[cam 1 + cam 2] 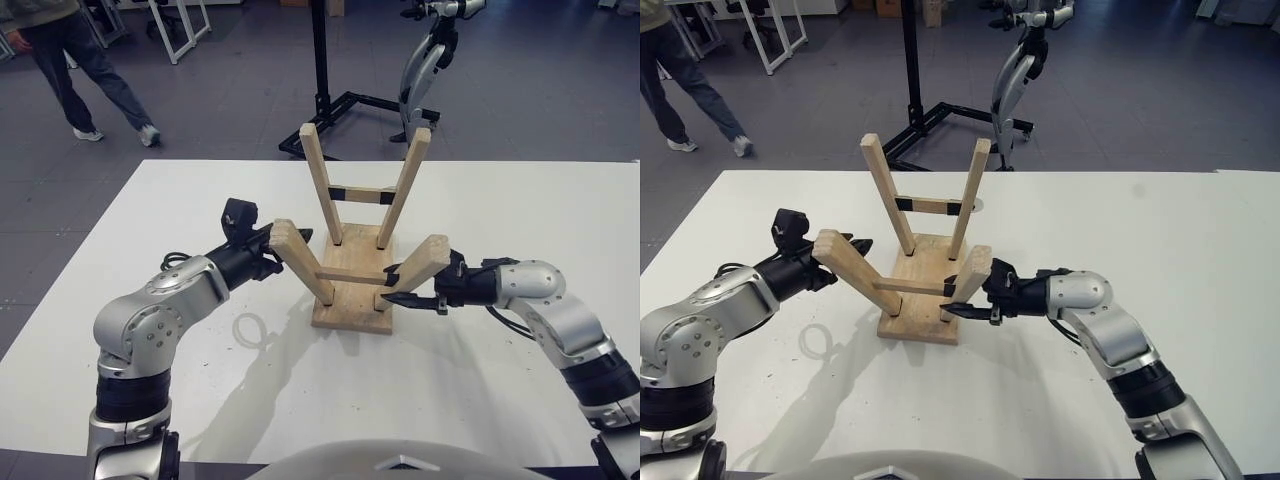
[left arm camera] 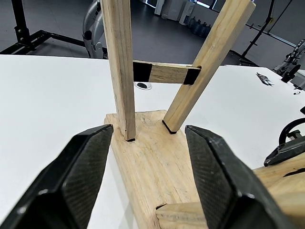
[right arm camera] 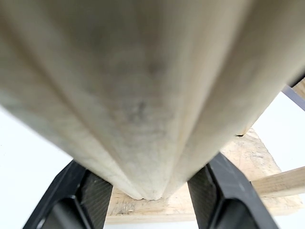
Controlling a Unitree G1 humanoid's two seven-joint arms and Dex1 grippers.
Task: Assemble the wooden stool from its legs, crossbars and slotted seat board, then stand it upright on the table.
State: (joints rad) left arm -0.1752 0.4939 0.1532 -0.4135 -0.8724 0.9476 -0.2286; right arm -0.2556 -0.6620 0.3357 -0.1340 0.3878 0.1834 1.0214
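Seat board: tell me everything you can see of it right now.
The seat board is a pale, rough-grained wooden rectangle lying flat on the white table. Four legs stand in its slots: the two far legs rise steeply, the two near legs lean outward, each pair joined by a crossbar. The right gripper holds the near right leg just above the board.
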